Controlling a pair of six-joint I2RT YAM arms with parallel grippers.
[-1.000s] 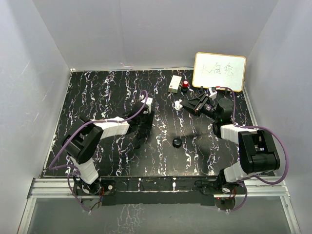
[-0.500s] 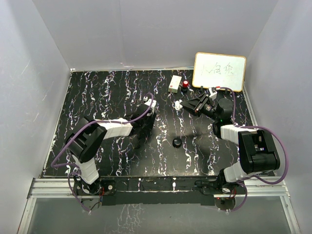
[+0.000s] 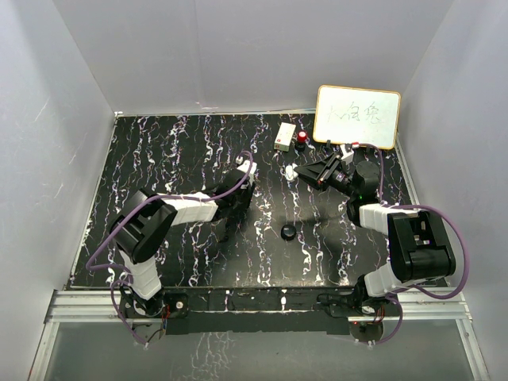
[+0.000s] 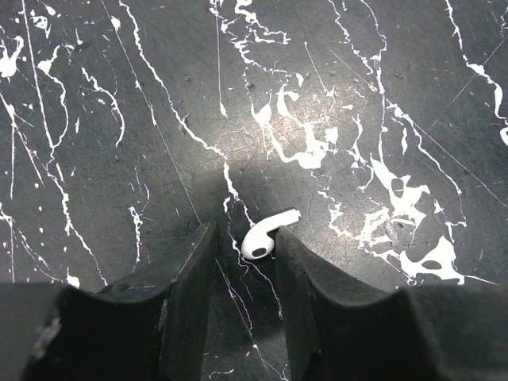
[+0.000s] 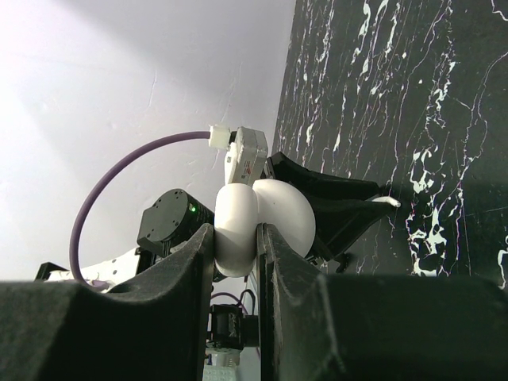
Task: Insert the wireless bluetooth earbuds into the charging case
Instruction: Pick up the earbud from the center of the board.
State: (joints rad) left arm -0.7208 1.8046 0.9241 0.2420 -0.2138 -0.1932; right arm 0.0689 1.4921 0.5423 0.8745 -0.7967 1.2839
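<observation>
Left wrist cam: we see one white earbud (image 4: 266, 236) lying on the black marbled table (image 4: 119, 95), right btwn the left gripper (image 4: 244, 230) fingers. Jaws are spread. The bud looks to touch one finger, w/ a gap to the other, so no pinch. Right wrist cam: right gripper (image 5: 236, 234) is clamped tight on the white rounded charging case (image 5: 279, 208). Top cam: we see that case held near the whiteboard (image 3: 357, 116), and a black round puck (image 3: 288, 231) on the table btwn both arms.
</observation>
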